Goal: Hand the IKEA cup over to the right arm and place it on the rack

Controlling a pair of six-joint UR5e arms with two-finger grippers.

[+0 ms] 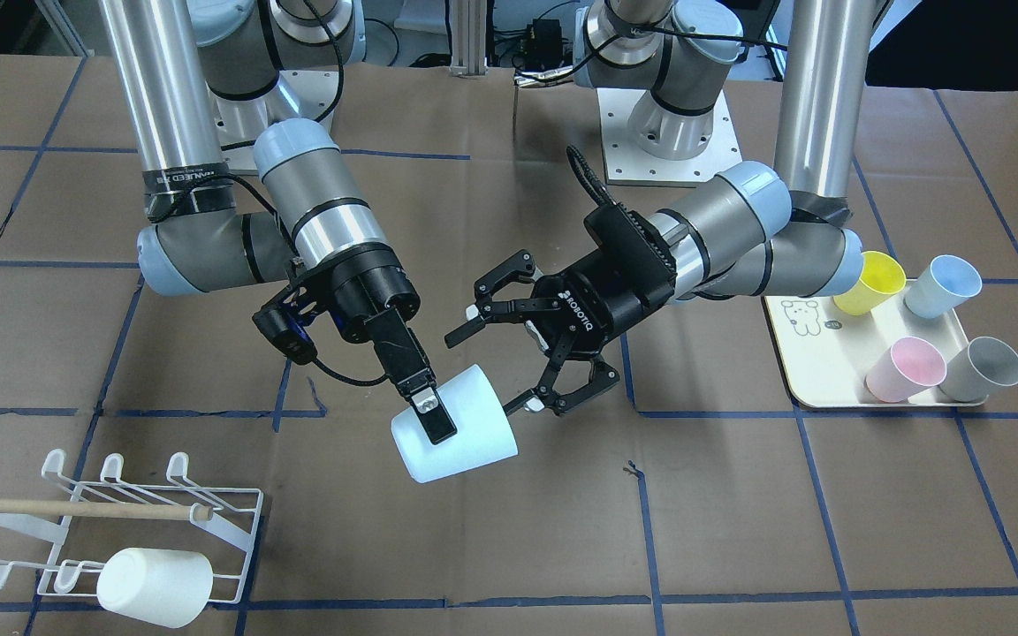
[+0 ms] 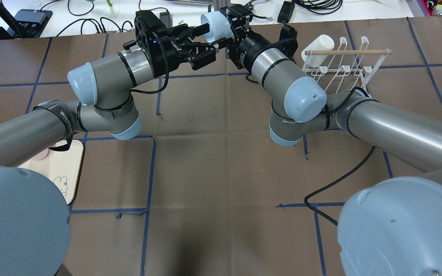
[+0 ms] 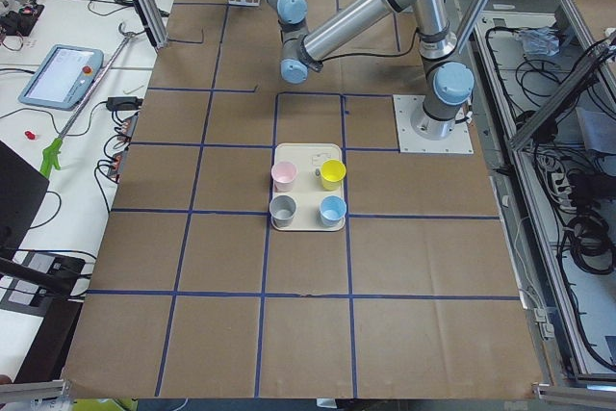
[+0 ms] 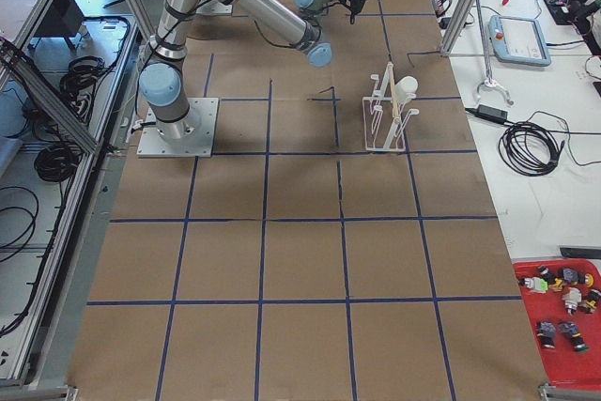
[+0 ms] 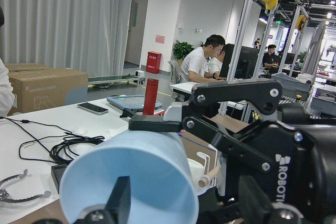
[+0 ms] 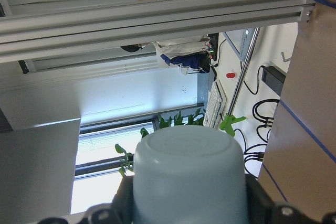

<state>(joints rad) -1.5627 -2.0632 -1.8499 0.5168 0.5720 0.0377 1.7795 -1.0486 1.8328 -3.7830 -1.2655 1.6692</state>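
The right arm's gripper (image 1: 435, 417) is shut on a pale blue cup (image 1: 465, 442) and holds it tilted above the table's middle. The right wrist view shows the cup (image 6: 188, 174) between its fingers. My left gripper (image 1: 486, 369) is open, its fingers spread just beside the cup's mouth end, not gripping it. From overhead the cup (image 2: 214, 26) sits between the right gripper (image 2: 225, 30) and the left gripper (image 2: 205, 40). The white wire rack (image 1: 224, 508) with its wooden dowel stands at the table's edge on the right arm's side.
A white cup (image 1: 155, 586) hangs on the rack's front row. A cream tray (image 1: 814, 353) on the left arm's side holds yellow, blue, pink and grey cups. The rack also shows in the overhead view (image 2: 353, 71). Brown paper with blue tape lines covers the table.
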